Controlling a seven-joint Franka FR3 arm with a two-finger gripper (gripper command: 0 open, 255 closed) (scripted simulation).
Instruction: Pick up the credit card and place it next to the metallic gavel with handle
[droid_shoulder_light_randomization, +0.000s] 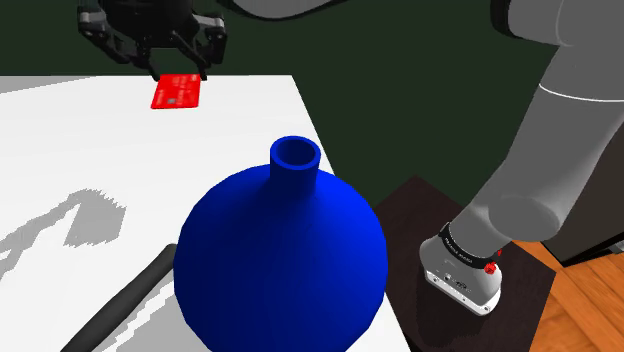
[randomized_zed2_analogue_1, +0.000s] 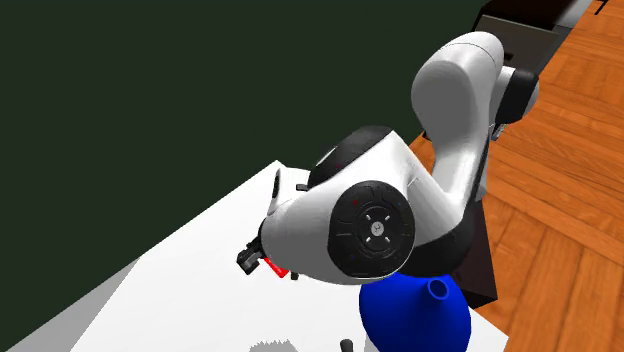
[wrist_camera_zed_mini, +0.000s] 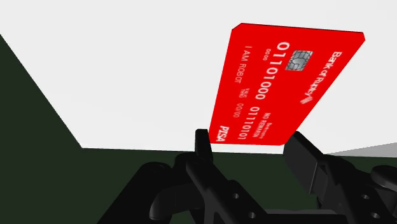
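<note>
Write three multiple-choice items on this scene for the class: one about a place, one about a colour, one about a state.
1. In the shoulder view, the credit card is:
A. over the table's far end, beyond the vase
B. inside the vase
C. on the wooden floor

2. The vase is:
A. green
B. white
C. blue

3. The jaws are:
A. open over bare table
B. shut on the credit card
C. shut on nothing

Answers:
1. A, because the red card shows at the white top's far edge, behind the vase.
2. C, because its round body and neck are deep blue.
3. B, because in the wrist view the jaws press the card's two sides.
</note>
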